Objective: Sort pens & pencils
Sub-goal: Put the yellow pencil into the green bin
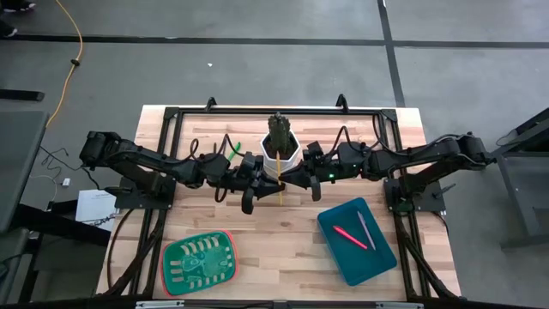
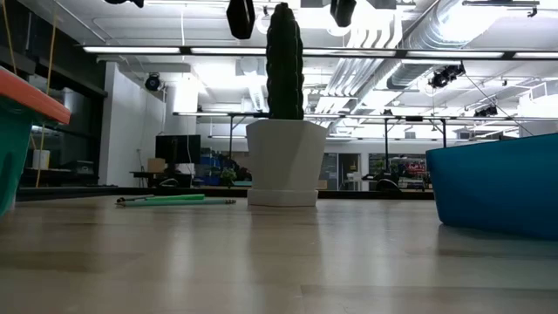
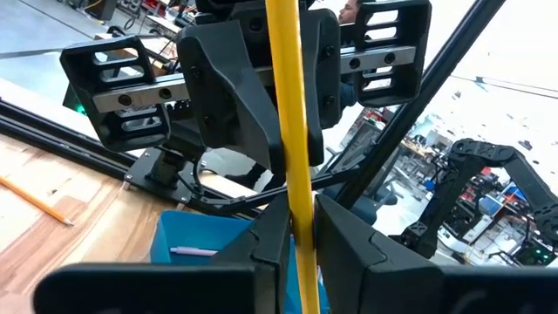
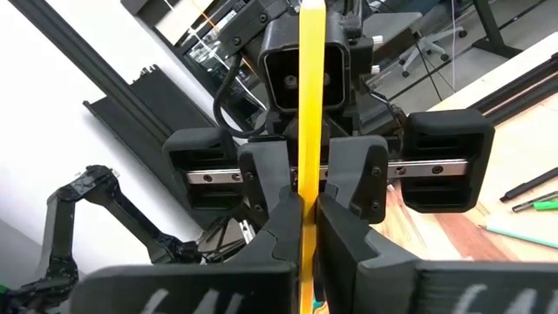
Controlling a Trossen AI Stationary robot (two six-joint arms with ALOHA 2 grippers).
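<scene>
1. The high view is evenly lit and sharp; the arms throw only soft, faint shadows on the wooden table [image 1: 292,240]
2. In the low view, rows of ceiling strip lights [image 2: 261,50] glare white, and the cactus [image 2: 284,61] stands as a dark shape against them
3. The nearest stretch of tabletop in the low view is blurred
4. The left wrist view has a washed-out white area toward the room, with background clutter soft
5. In both wrist views the yellow pencil [image 4: 310,131] is crisp while the nearest finger edges look soft
</scene>
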